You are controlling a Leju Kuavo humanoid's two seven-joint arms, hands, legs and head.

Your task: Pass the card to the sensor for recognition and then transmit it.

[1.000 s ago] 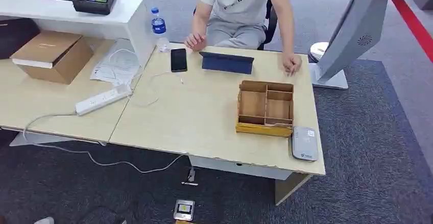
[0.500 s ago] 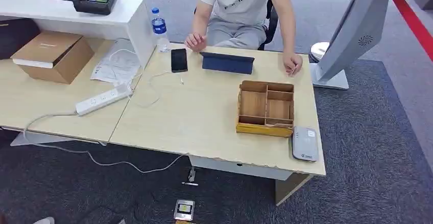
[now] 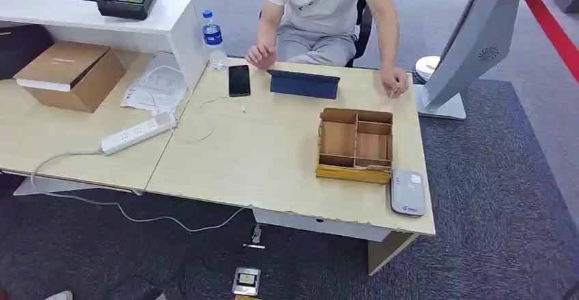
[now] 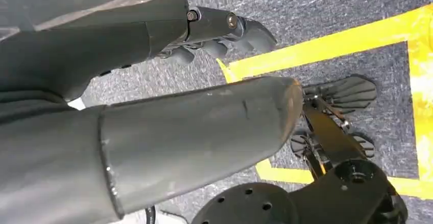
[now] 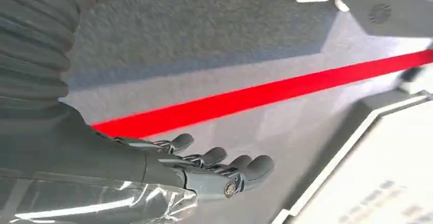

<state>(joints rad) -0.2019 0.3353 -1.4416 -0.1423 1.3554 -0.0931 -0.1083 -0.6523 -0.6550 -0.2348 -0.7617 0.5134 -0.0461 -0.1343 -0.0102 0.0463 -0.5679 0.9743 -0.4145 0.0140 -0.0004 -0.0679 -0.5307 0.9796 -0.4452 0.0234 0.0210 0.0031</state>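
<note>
A flat grey sensor [image 3: 407, 192] lies at the near right corner of the light wooden table [image 3: 266, 156]. Just beside it stands a wooden box [image 3: 355, 144] with several compartments. My left hand [image 4: 219, 30] hangs over dark carpet with yellow tape, its fingers stretched out and apart from the thick thumb, holding nothing. My right hand [image 5: 209, 168] hangs over grey floor with a red stripe, fingers spread and empty. A person [image 3: 321, 13] sits at the far side of the table, both hands on its edge.
On the far part of the table are a dark tablet [image 3: 303, 83], a black phone [image 3: 239, 80] and a water bottle [image 3: 212, 33]. A power strip [image 3: 138, 133] and cardboard box [image 3: 68, 74] lie to the left. A grey kiosk [image 3: 471, 47] stands at right.
The person's hand at the far right table edge has shifted slightly to the right. The things on the table have stayed in place.
</note>
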